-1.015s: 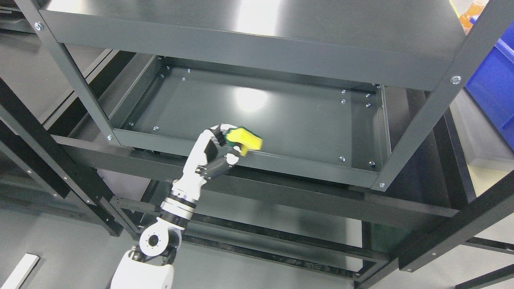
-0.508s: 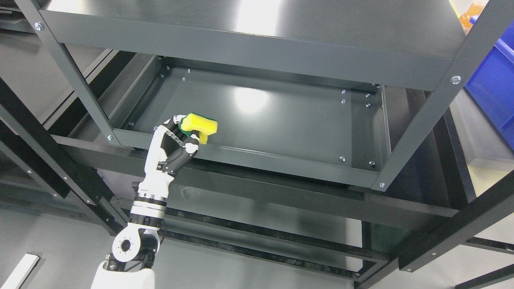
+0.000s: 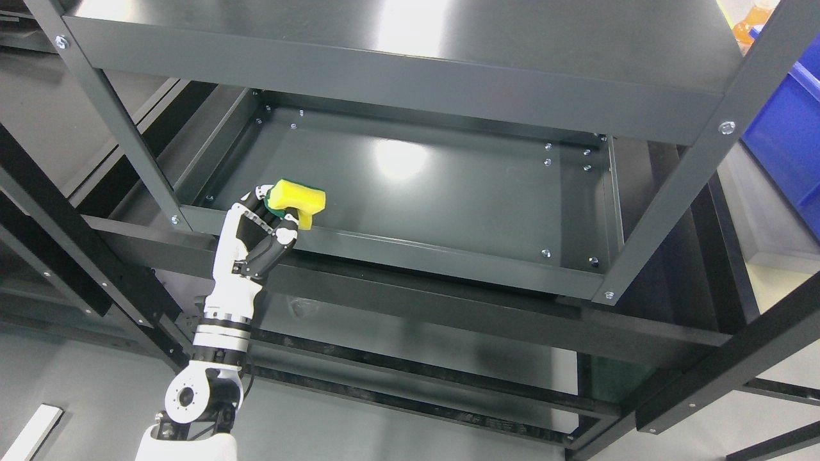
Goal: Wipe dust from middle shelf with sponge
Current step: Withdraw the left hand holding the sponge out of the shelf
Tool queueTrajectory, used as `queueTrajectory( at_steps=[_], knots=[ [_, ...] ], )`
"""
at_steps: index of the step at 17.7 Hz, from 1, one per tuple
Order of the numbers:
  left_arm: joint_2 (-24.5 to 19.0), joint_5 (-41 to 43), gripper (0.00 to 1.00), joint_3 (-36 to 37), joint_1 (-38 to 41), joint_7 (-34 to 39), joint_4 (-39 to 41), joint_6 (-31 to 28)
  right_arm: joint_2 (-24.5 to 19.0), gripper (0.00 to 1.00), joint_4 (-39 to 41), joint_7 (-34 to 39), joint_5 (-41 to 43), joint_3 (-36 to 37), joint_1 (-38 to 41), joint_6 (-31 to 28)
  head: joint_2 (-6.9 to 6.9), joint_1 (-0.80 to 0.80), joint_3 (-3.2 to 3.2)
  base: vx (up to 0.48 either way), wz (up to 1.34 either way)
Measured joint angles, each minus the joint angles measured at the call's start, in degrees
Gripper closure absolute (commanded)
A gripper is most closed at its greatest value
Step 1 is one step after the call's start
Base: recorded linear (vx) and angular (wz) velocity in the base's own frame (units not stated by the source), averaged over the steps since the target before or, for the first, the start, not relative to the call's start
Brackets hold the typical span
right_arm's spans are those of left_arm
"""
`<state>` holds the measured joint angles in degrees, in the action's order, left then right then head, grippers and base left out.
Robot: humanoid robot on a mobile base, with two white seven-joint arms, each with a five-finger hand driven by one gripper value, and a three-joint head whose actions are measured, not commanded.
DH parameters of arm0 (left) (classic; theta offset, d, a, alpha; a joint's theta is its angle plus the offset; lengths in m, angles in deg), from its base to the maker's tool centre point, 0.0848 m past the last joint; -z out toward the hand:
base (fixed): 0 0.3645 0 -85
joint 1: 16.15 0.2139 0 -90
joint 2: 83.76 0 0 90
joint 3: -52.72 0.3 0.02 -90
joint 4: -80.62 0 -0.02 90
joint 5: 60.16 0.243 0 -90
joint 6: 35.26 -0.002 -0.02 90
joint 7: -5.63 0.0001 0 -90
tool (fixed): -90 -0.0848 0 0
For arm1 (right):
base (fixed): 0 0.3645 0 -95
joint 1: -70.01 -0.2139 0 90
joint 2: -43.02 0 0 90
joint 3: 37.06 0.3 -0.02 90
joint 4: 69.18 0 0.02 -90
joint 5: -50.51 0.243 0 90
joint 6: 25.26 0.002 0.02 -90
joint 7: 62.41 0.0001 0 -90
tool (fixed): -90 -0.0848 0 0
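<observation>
Left hand [image 3: 259, 230]: fingers clamped round the sponge [image 3: 296, 200].
Sponge: yellow, at the middle shelf [image 3: 448, 192] near-left edge.

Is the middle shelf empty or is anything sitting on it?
Empty: the middle shelf shows only bare metal and screws, besides the sponge held in the left hand.

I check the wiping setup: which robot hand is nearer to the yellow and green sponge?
Left. The left hand grips the yellow and green sponge; the right hand is out of view.
</observation>
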<state>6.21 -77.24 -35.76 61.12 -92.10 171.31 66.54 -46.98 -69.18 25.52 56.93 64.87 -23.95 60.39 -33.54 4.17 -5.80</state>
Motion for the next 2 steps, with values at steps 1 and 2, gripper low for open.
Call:
queueTrajectory(
  at_steps=[1, 2],
  knots=[
    [0.0, -0.04, 0.99, -0.14, 0.04, 0.07, 0.09, -0.08, 0.0, 0.0, 0.0, 0.0, 0.0, 0.0, 0.0, 0.0, 0.0, 0.0, 0.0, 0.0, 0.0],
    [0.01, -0.07, 0.99, -0.26, 0.08, 0.1, 0.17, -0.15, 0.0, 0.0, 0.0, 0.0, 0.0, 0.0, 0.0, 0.0, 0.0, 0.0, 0.0, 0.0, 0.0]
  ],
)
